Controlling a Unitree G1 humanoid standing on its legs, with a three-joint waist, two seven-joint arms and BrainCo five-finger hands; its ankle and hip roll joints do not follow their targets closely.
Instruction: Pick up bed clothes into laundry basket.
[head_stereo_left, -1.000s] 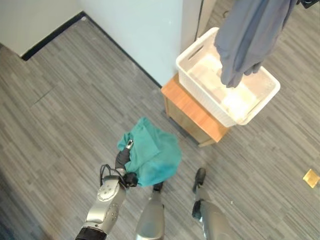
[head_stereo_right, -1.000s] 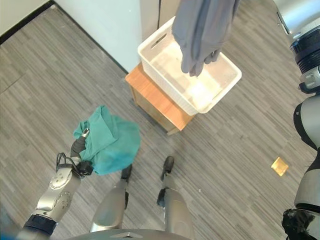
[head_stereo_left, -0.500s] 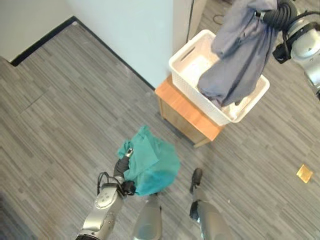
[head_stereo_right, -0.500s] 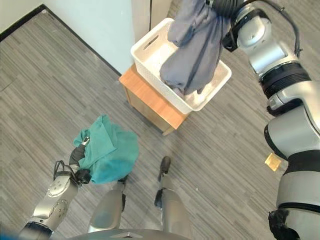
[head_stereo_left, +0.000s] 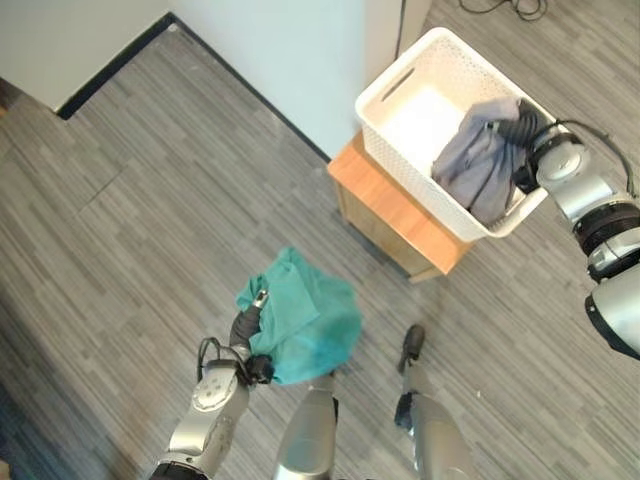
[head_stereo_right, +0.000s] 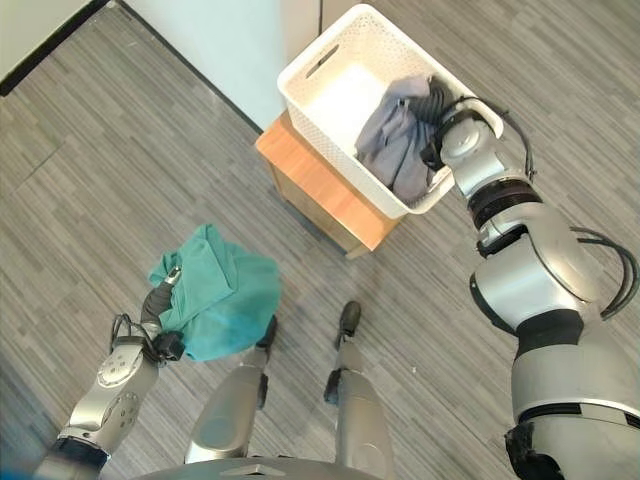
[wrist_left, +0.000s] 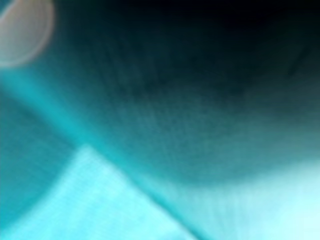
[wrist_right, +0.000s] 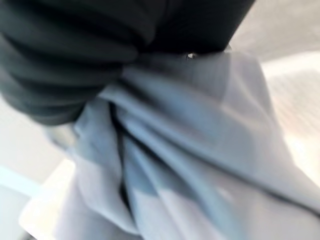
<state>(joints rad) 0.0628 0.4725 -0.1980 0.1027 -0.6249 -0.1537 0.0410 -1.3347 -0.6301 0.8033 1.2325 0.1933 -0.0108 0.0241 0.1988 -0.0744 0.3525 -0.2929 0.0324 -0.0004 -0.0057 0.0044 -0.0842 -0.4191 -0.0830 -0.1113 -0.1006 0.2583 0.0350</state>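
A: Your left hand (head_stereo_left: 247, 335) is low over the floor (head_stereo_left: 130, 230), out to your left, its fingers curled into a bunched teal cloth (head_stereo_left: 305, 320) that hangs clear of the boards. The left wrist view is all teal fabric pressed close.

B: And the right?

A: Your right hand (head_stereo_right: 436, 108) is down inside the white laundry basket (head_stereo_right: 330, 62), buried in a grey garment (head_stereo_right: 395, 145) that lies against the basket's near right wall. The fingers are hidden in the folds, so I cannot tell whether they grip it or have let go. The right wrist view shows grey cloth bunched under the dark cover.

B: Which step is that?

A: Judging by how things lie, you are dropping off the grey piece. Next you would need to free that hand, lift it straight up past the rim, then bring the teal bundle across.

B: Room to move?

A: The basket sits on a small wooden cabinet (head_stereo_left: 390, 225), overhanging its edges, with a pale wall (head_stereo_left: 290, 60) close on its far left side. Bring the teal cloth in from the near side and clear the rim; the bare half of the basket by the wall looks free for it.
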